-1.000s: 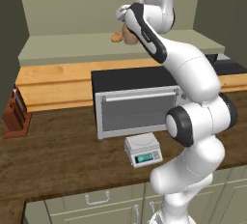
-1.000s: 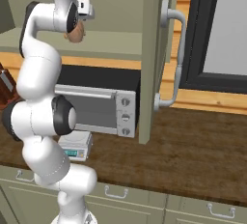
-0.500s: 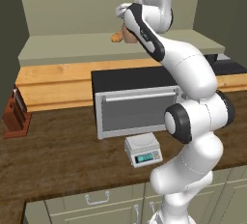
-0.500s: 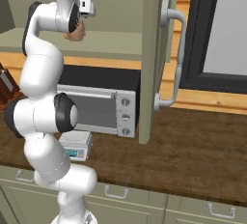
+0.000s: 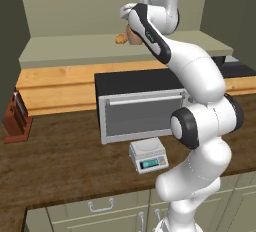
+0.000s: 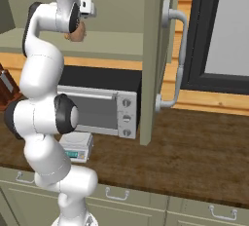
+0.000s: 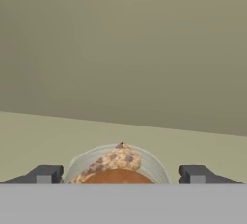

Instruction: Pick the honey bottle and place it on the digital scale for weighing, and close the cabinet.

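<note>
The brown honey bottle [image 7: 116,175] stands on the shelf of the open sage-green cabinet [image 5: 70,51], low between my fingertips [image 7: 46,174] in the hand view. My gripper [image 7: 120,175] is open, one finger on each side of the bottle with a small gap only at the right one. From the base views the gripper [image 6: 78,25] reaches up to the shelf, right over the bottle [image 6: 75,35]. The cabinet door [image 6: 153,49] stands swung out, its silver bar handle [image 6: 179,59] facing right. The white digital scale [image 5: 147,156] sits on the dark wood counter in front of the toaster oven.
A small orange-brown bread lump [image 5: 120,39] lies on the shelf just left of the bottle. The silver toaster oven [image 5: 140,108] with a black top stands under the shelf. A knife block [image 5: 15,118] is at the counter's far left. A dark window frame [image 6: 214,30] is right of the door.
The hand has eased slightly farther in and up. The bottle has shifted slightly too; nothing else has moved.
</note>
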Motion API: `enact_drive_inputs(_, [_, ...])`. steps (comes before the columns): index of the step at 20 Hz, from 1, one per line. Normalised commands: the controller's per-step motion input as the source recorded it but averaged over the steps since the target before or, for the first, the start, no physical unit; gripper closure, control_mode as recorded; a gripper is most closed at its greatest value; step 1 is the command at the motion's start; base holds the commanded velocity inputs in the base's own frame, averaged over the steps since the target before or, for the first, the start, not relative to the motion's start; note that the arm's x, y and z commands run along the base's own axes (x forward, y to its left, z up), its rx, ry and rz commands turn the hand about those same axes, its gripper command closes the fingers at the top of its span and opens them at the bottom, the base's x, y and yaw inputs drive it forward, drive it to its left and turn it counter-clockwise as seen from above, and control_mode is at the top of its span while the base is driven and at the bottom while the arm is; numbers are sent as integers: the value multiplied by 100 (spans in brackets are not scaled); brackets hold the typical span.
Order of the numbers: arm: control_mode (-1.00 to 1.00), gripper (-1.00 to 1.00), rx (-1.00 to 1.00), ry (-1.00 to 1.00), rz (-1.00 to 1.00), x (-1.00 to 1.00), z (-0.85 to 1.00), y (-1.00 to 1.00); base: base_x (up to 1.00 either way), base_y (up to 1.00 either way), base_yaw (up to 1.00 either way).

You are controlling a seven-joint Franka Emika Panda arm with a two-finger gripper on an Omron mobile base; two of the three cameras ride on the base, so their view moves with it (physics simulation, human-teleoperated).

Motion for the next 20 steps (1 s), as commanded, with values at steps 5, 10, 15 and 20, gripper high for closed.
enact_drive_inputs(5, [-100, 100, 0, 0, 0, 0, -2, 0, 0, 0, 0])
enact_drive_inputs(10, [-100, 100, 0, 0, 0, 0, -1, 0, 0, 0, 0])
enact_drive_inputs(15, [-100, 100, 0, 0, 0, -32, 0, 0, 0, 0, 0])
enact_drive_inputs(20, [-100, 100, 1, -3, 1, -91, 0, -1, 0, 0, 0])
